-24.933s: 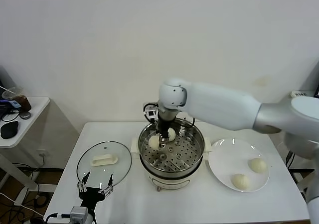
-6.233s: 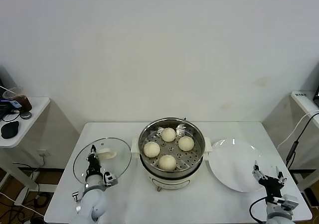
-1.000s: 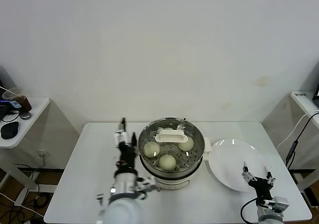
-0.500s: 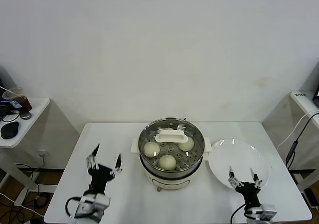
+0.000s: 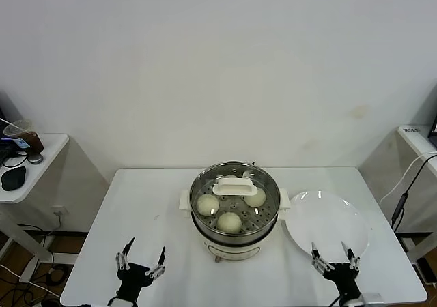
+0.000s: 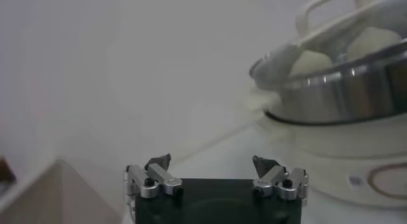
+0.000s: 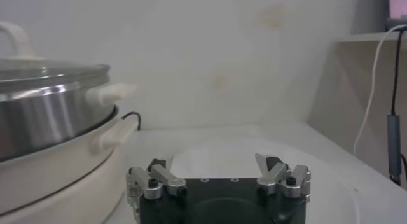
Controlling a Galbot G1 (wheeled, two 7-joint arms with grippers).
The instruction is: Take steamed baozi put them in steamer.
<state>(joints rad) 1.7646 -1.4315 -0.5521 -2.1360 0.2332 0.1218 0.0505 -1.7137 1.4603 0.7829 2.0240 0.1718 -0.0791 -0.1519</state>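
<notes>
White wall fills the back of the room, and a white table [image 5: 171, 218] sits in front of me. On my far left I see a small side table [image 5: 31, 164] with a cup [image 5: 20, 135] and a dark computer mouse [image 5: 12, 177] on it.

In the middle of the big table stands the steamer [image 5: 235, 215]. It is a shiny steel pot on a cream base with handles at the sides. A round glass lid [image 5: 235, 184] with a white handle lies on top of it. I can see through the glass. Three steamed baozi [image 5: 230, 222] show clearly on the tray with holes, one toward my left, one toward my right and one near the front. A fourth one at the back is mostly hidden under the lid handle, so I only see a bit of it.

Just beside the steamer, on my right, lies a flat white plate [image 5: 328, 222].

My left gripper [image 5: 141, 266] is low at the front edge of the table, to the left of the steamer and well apart from it. Its fingers are spread wide and hold nothing. My right gripper [image 5: 335, 260] is low at the front too, over the near rim of the plate. Its fingers are also spread wide and hold nothing.

From my left wrist camera I see the steamer's steel side and the lid on it. From my right wrist camera I see the pot's side handle and the plate.
</notes>
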